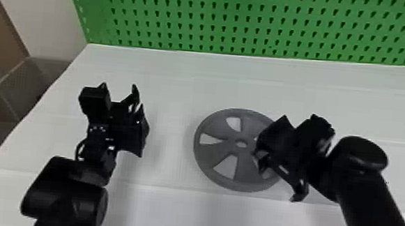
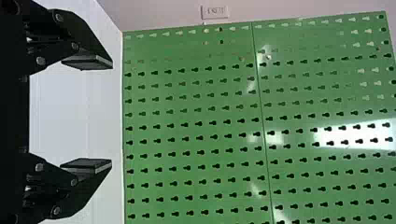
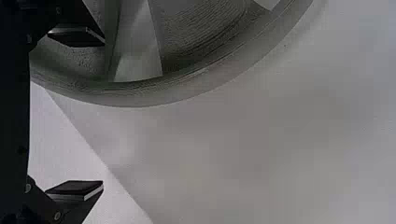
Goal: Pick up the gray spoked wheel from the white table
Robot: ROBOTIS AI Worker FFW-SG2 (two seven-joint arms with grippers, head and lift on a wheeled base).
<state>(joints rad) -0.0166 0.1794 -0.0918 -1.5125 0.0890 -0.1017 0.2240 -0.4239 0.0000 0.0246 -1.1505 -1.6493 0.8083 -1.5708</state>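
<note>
Head view, gray spoked wheel: from where I stand, the wheel [image 1: 246,170] lies flat on the white table [image 1: 175,91], its right side partly hidden under the right gripper [image 1: 279,180].
Central hole [image 1: 241,143]: uncovered, just left of that gripper.
Right gripper: over the wheel's right side, its arm coming from the wheel's right; the fingers stand well spread, and nothing is clasped. Whether they touch the wheel, I can't tell.
Wheel's rim: in the right wrist view, a curve of it [image 3: 140,95] passes by the spread fingers, with one fingertip against the wheel's outline and the other out past its edge.
Left gripper: well apart from the wheel, off to its left [image 1: 138,96], spread wide and holding nothing.
Green pegboard: upright, behind the wheel, beyond the tabletop [image 1: 241,18].
</note>
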